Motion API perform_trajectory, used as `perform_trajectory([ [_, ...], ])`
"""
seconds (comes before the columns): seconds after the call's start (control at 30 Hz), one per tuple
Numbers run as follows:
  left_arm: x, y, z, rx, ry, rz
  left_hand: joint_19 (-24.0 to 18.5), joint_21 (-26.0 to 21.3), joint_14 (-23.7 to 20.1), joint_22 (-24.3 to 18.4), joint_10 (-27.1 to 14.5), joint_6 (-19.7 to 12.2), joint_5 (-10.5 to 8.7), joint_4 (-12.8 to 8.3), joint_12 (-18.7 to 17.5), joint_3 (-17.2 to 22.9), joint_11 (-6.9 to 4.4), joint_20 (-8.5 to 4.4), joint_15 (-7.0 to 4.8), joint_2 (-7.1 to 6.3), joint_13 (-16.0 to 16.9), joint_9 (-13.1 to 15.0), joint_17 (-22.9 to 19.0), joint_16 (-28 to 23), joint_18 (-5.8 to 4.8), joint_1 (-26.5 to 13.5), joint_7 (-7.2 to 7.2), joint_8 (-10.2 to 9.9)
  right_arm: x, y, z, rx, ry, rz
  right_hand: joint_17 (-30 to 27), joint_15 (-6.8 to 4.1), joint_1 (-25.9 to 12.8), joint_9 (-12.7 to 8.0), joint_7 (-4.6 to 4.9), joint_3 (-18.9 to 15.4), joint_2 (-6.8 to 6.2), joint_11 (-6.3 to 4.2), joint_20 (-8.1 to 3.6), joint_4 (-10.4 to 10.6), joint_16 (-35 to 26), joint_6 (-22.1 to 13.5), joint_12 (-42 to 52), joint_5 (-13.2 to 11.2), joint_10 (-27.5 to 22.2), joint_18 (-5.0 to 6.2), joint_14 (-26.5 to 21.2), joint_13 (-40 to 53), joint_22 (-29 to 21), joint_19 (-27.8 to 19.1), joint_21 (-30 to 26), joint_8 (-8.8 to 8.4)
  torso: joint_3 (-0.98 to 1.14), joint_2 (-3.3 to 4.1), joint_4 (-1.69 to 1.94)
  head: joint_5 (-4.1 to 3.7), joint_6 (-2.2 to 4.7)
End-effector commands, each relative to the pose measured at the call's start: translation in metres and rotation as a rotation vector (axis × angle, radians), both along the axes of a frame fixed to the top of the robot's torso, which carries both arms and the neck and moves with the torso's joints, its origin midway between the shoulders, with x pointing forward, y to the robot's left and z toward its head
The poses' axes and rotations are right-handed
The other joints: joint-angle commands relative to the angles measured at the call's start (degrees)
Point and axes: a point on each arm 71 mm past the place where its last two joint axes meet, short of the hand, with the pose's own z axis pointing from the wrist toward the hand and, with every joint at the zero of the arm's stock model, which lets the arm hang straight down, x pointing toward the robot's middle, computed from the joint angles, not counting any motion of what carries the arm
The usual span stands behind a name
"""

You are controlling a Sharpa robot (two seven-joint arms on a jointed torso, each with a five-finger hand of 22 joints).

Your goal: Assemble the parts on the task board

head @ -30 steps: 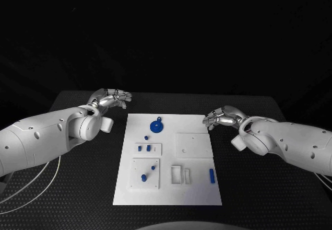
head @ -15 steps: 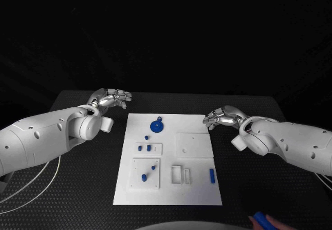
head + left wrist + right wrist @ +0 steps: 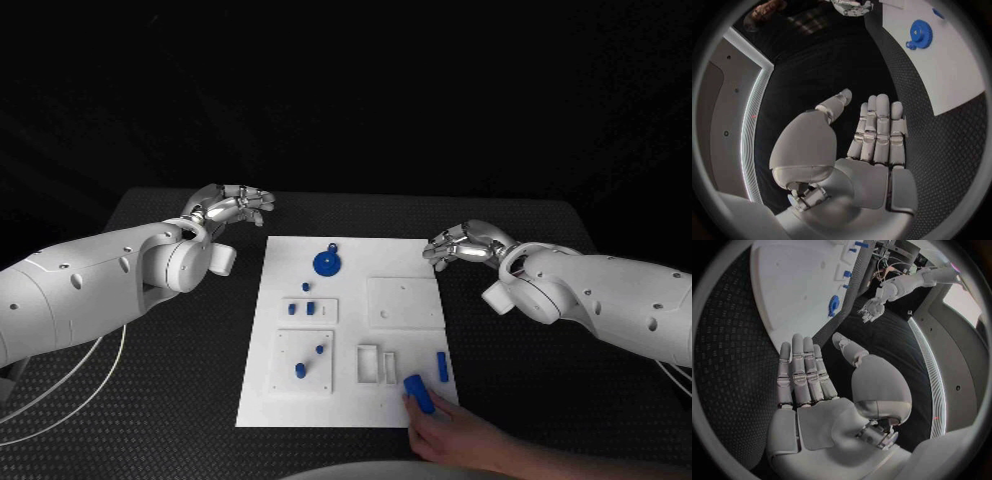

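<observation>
Centrally, the black table (image 3: 173, 400) carries the white task board (image 3: 411, 250). Left hand (image 3: 231, 205) hovers off the board's far left corner, fingers loose & straight, holding nothing; right hand (image 3: 462, 243) hovers by the far right edge, likewise released. A person's hand (image 3: 459, 435) reaches in at the near edge, pinching a blue part (image 3: 418, 392) over the board's near right corner. Blue gear (image 3: 327, 263) lies at the far end w/ small blue parts (image 3: 300, 370) nearer.
</observation>
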Motion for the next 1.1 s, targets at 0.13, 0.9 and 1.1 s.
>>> perform_trajectory([
  [0.13,-0.0001,-0.0019,0.0015,-0.012,-0.012,-0.011,-0.14,-0.33,-0.13,1.18,0.42,0.18,-0.30,-0.02,0.24,-0.37,0.11,-0.60,-0.11,0.58,0.05,0.08,0.07,-0.21,0.57,-0.18,-0.14,0.24,-0.0001,0.0018,0.0003,0.002,-0.001,0.014,0.12,0.10,-0.44,-0.11,0.06,-0.36,-0.11,0.00,-0.06,0.01,-0.26,0.31,-0.35,0.22,0.37,0.35,0.32,-0.07,0.07,0.27,-0.16,0.19,0.02,-0.01,-0.03,0.04,0.07],
  [0.9,-0.0002,-0.0011,0.0015,-0.012,-0.011,-0.011,-0.14,-0.34,-0.12,1.18,0.41,0.18,-0.29,-0.04,0.27,-0.40,0.11,-0.60,-0.11,0.60,0.06,0.08,0.08,-0.23,0.55,-0.19,-0.14,0.25,-0.0003,0.0020,0.0005,0.002,-0.004,0.013,0.29,0.10,-0.45,-0.15,0.06,-0.41,-0.12,0.00,-0.05,-0.01,-0.47,0.32,-0.53,0.20,0.48,0.35,0.37,-0.11,0.08,0.24,-0.18,0.18,0.00,0.01,0.00,-0.13,0.06],
  [1.1,-0.0002,-0.0007,0.0014,-0.011,-0.010,-0.010,-0.14,-0.35,-0.11,1.18,0.41,0.17,-0.29,-0.04,0.27,-0.41,0.11,-0.61,-0.11,0.61,0.06,0.07,0.08,-0.24,0.55,-0.20,-0.14,0.25,-0.0005,0.0023,0.0006,0.003,-0.004,0.013,0.35,0.11,-0.47,-0.16,0.06,-0.45,-0.16,0.01,-0.04,-0.02,-0.55,0.31,-0.61,0.20,0.50,0.35,0.36,-0.13,0.09,0.21,-0.20,0.16,0.03,0.02,0.01,-0.17,0.07],
])
